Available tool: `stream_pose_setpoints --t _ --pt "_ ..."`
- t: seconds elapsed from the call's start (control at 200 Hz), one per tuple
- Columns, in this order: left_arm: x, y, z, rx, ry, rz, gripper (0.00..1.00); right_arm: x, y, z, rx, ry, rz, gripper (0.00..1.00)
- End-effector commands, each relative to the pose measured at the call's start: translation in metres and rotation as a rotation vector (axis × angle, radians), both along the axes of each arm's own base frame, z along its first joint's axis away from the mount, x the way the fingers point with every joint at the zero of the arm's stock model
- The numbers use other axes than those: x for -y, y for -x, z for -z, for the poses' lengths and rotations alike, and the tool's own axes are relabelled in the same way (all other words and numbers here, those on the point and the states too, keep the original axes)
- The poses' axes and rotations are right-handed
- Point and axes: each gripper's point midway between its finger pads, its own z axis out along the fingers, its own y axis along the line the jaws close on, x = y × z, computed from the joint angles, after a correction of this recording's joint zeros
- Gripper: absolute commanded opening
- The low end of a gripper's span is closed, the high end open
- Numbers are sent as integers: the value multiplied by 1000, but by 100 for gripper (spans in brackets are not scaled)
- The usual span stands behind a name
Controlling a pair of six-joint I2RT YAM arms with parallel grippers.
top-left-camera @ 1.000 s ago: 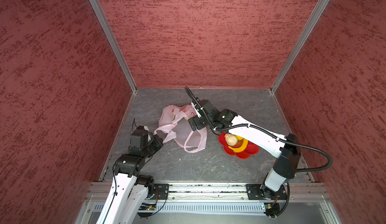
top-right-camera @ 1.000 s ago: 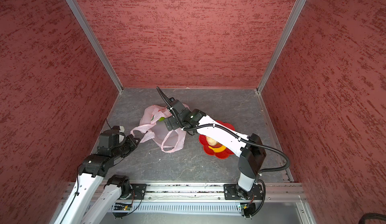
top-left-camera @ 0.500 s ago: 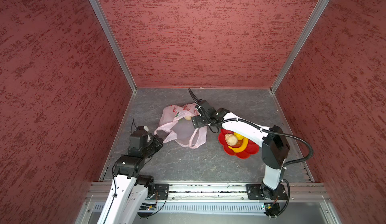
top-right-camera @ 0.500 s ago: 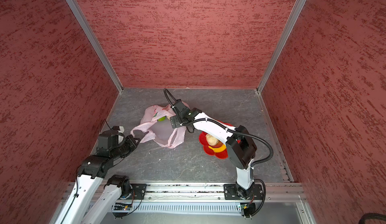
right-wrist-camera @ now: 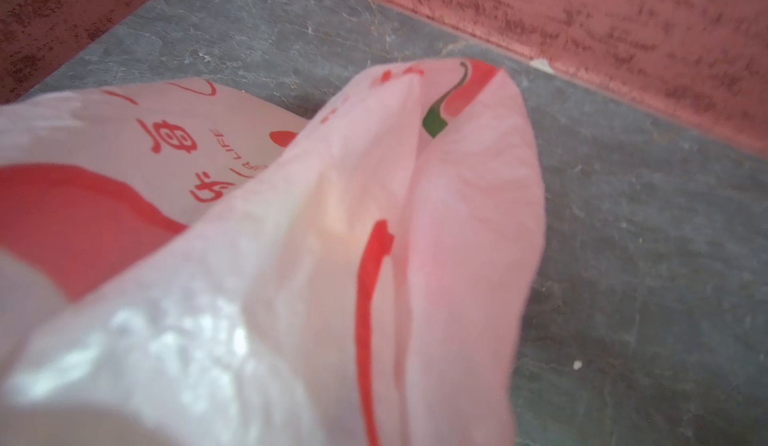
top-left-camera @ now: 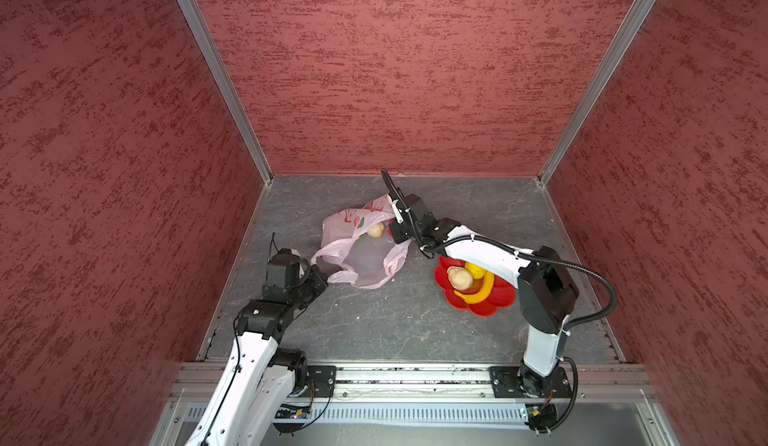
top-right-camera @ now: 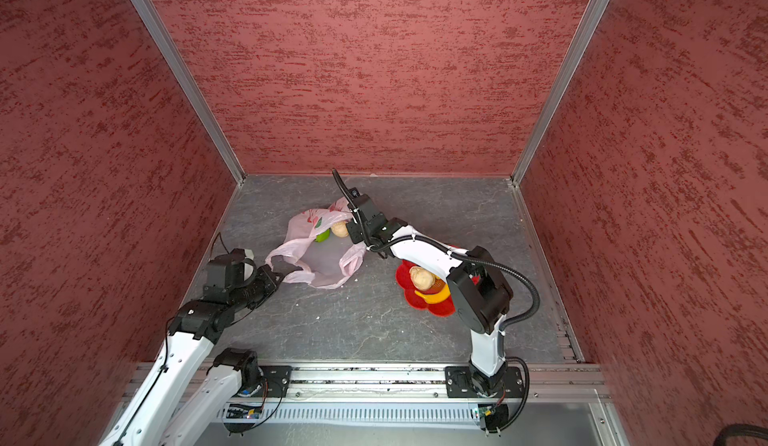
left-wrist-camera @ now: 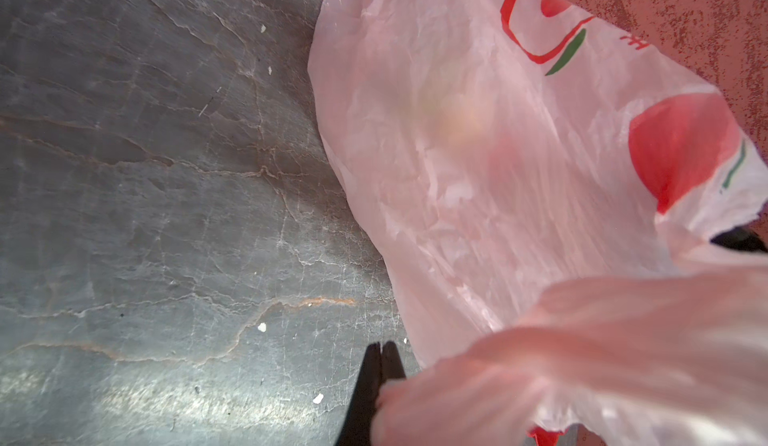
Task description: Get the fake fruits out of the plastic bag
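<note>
The left hand (left-wrist-camera: 381,352) is pinching the near-left loop of the thin pale pink plastic bag (top-left-camera: 365,263) left of centre, so the right hand (top-left-camera: 394,220), whose grip I cannot tell, should be lifting its far edge, rolling the beige lumpy ball (top-left-camera: 376,229) nearward.

right jaws hidden, plastic bag (right-wrist-camera: 249,298) — blurred

A: From where do the top views look?
B: Both top views sit high above the near edge, side by side, facing down over the whole grey floor (top-left-camera: 374,323) and red walls (top-left-camera: 395,69).
A: And the wrist views?
B: Each looks out along its arm, very close to the plastic bag (left-wrist-camera: 478,152), which all four views share.
</note>
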Motion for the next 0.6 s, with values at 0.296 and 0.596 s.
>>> stream_pose_setpoints --t 0.296,0.596 --pt "9 -26 2 66 68 0 0 -34 48 -122 463 -24 -254 7" --pt "10 -12 20 30 99 -11 0 -49 84 -162 600 22 -328 7"
